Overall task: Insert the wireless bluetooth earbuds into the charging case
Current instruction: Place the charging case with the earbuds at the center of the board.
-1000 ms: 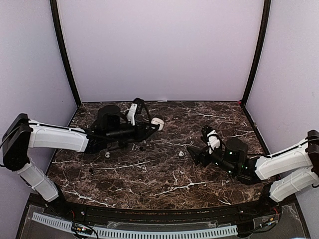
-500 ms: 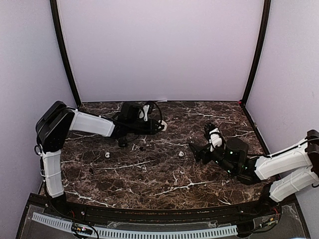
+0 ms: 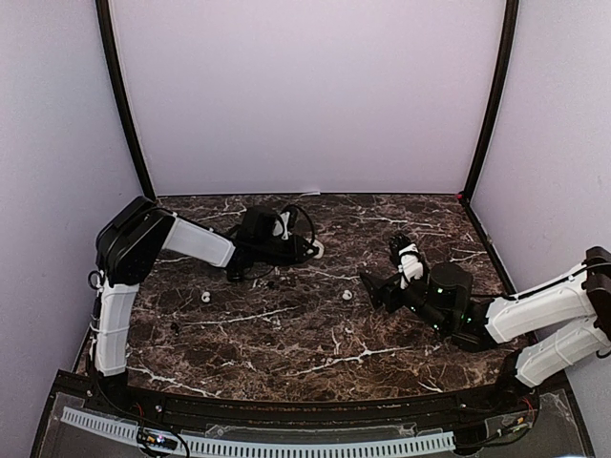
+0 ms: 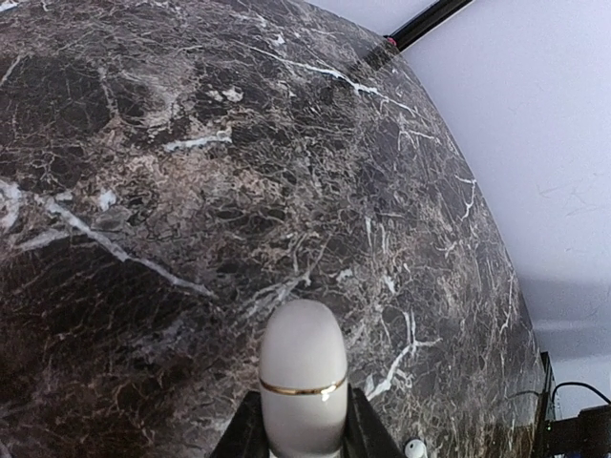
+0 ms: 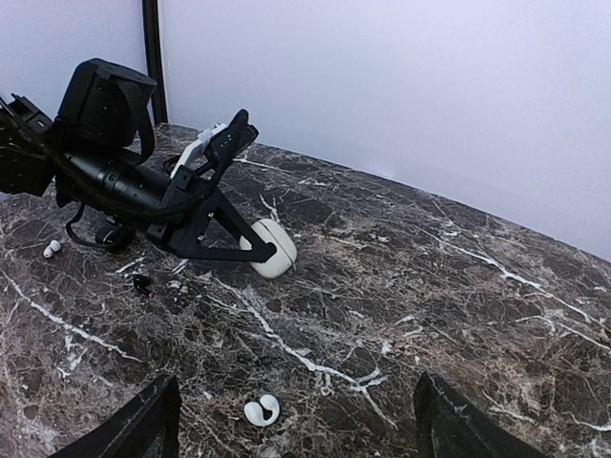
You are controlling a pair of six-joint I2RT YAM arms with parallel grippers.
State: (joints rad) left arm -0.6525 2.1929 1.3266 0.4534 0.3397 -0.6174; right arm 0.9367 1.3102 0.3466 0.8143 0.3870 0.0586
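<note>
Fingers of my left gripper (image 4: 305, 431) pinch the white charging case (image 4: 304, 367) by its sides, bottom centre of the left wrist frame, low over the marble table (image 4: 191, 191); I cannot tell whether it touches. My right gripper (image 5: 296, 386) is spread wide. One white earbud (image 5: 260, 410) lies on the table at the bottom centre of the right wrist frame. A second earbud (image 5: 50, 250) sits at the left edge, well apart.

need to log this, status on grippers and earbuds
Left gripper shut on white charging case, lid closed. Right gripper open, white earbud on table just ahead. Second earbud loose, left side. Nothing between right gripper and earbud.
</note>
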